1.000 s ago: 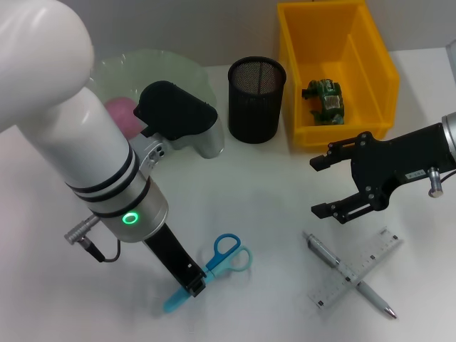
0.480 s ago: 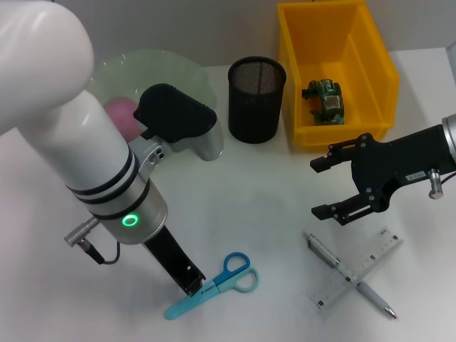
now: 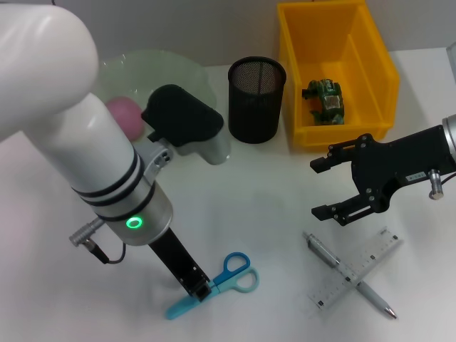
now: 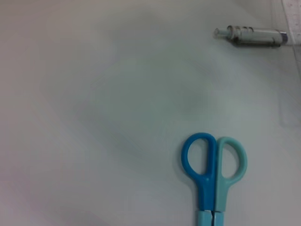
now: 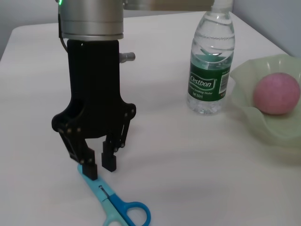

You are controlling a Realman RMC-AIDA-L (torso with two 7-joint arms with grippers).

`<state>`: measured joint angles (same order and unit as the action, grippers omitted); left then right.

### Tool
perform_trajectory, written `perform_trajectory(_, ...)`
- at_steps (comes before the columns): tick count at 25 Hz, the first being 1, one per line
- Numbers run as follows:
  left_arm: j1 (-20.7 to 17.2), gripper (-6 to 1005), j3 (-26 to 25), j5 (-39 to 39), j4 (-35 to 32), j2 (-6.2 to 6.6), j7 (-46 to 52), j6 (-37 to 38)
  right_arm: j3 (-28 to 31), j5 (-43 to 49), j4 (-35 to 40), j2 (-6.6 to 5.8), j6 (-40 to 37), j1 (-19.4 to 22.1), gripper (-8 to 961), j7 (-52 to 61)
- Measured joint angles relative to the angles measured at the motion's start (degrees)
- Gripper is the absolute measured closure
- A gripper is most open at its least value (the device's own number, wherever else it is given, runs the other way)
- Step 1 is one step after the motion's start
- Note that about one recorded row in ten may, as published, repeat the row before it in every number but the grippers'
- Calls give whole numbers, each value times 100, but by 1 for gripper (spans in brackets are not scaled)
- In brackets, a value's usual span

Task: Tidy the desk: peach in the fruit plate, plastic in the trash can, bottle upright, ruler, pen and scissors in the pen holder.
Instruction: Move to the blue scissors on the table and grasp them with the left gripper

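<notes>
- The left gripper points down at a slant over the scissors; in the right wrist view its fingers stand a little apart, straddling the blades, with the tips at table level. Whether they actually pinch the blades cannot be told.
- The scissors lie flat on the white table, blades closed, the blue and teal handle loops pointing away from the gripper.
- The right gripper hovers with its jaws spread wide, above the pen and the clear ruler, which lie crossed on the table.
- The black mesh pen holder stands beside the yellow trash can, which holds a green wrapper.
- The water bottle stands upright next to the pale green fruit plate, where the pink peach rests.
</notes>
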<state>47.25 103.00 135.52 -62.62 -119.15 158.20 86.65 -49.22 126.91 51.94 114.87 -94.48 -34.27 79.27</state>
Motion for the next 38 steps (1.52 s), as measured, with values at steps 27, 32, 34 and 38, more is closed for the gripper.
perform_trajectory(27, 167, 584, 866, 120, -73, -2, -78, -224, 14, 0, 40, 23, 52, -1, 137, 29)
perform_trajectory(32, 198, 585, 916, 120, -75, -3, -72, -232, 23, -4, 77, 29, 52, 13, 137, 63)
perform_trajectory(34, 203, 585, 962, 120, -75, -3, -71, -240, 35, -5, 78, 29, 52, 15, 137, 67)
perform_trajectory(38, 207, 586, 1022, 122, -75, -3, -82, -283, 53, -8, 80, 30, 44, 17, 137, 70)
